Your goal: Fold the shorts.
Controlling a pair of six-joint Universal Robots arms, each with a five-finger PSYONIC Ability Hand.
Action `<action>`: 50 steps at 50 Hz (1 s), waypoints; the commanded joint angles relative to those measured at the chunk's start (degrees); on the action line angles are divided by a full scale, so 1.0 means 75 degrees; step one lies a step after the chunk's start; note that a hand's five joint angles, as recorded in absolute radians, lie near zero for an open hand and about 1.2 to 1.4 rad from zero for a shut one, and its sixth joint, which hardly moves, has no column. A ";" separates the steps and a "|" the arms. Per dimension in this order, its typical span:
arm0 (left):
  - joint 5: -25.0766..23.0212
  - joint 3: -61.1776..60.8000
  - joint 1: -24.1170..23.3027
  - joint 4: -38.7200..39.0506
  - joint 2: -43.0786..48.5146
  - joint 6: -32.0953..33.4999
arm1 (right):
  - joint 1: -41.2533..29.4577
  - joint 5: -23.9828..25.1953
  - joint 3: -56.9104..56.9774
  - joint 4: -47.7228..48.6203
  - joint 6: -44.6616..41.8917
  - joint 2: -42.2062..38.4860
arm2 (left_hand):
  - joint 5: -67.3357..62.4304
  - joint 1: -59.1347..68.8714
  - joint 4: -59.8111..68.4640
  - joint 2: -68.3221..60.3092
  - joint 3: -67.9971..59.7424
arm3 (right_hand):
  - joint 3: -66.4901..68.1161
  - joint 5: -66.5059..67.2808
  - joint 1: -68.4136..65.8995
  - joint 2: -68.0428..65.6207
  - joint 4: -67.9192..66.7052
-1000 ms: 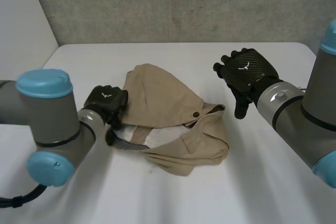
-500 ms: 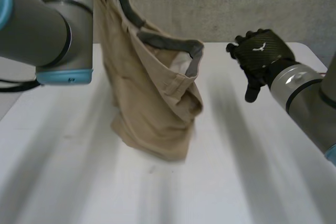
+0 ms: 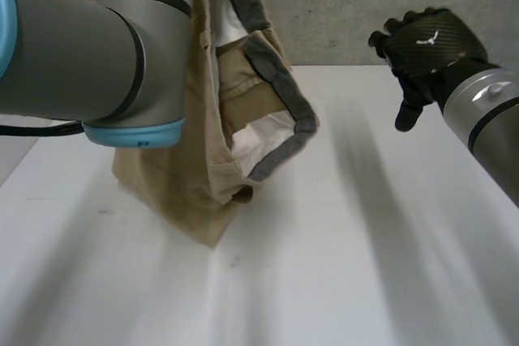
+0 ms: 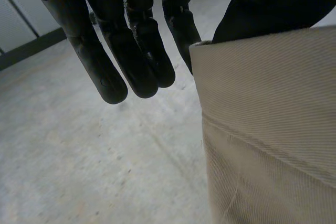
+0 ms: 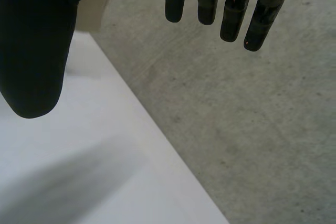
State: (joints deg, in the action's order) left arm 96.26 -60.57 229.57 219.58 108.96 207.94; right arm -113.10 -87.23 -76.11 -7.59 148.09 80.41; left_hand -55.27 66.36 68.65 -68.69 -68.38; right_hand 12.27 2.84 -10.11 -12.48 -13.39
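Left hand (image 4: 131, 35) holds the shorts (image 3: 211, 160) aloft; right hand (image 3: 426, 42) hovers spread and empty at 2 o'clock.
Tan cloth is pinched at one edge between thumb and straight fingers and hangs limp at 10 o'clock over the white table (image 3: 365, 265), its lower end at or just above the top. It looks light, soft and floppy, not slippery. The grey-lined waistband (image 3: 280, 95), gaping toward 3 o'clock, seems the best second hold. A rough concrete wall (image 3: 340, 6) stands at 12 o'clock.

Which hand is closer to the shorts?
Left. The shorts hang from the left hand, touching it. The right hand hovers off to the side, open and well apart from them.
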 commanded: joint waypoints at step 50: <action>-0.1045 -0.2026 0.1078 -0.0717 0.0191 -0.1499 | -0.0400 0.0357 -0.0610 -0.1133 -0.0058 0.1220 | 0.6847 -0.6993 -0.7298 0.7303 0.7262 | -0.0303 -0.0378 0.0015 0.0331 0.0452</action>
State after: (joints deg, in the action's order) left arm 89.46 -77.29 236.00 218.02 110.68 199.84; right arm -114.64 -84.28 -80.57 -16.95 147.70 89.10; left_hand -3.30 13.14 12.62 -12.57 -13.21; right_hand 12.27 2.84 -10.11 -12.48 -13.39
